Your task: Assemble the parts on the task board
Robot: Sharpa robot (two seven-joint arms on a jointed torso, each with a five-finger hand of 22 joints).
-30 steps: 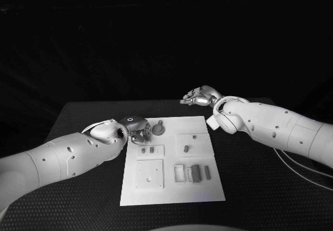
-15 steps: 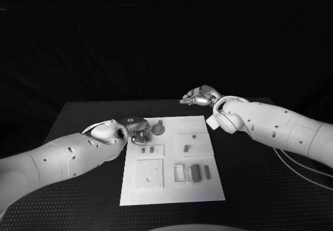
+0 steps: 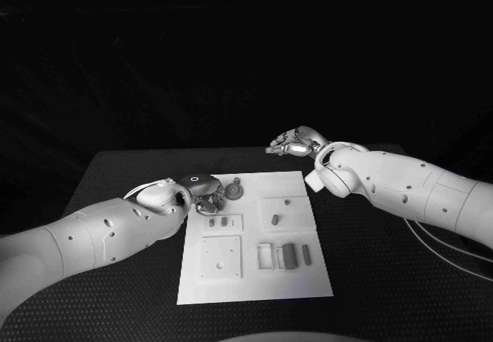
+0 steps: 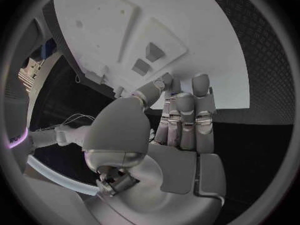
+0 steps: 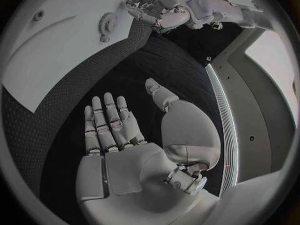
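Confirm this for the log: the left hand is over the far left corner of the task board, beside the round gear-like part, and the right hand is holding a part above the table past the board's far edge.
Not quite. The right hand holds nothing: the right wrist view shows its palm bare and fingers extended. The rest stands: the left hand is over the task board's far left corner, beside the round gear-like part, as the head view shows.

We counted one task board, a single white plate on one black table. Two white arms came in, each ending in one silver hand: the left hand and the right hand. On the board we made out one round gear-like part, two small parts side by side on a raised rectangular plate, and two dark bars beside open white trays near the front.
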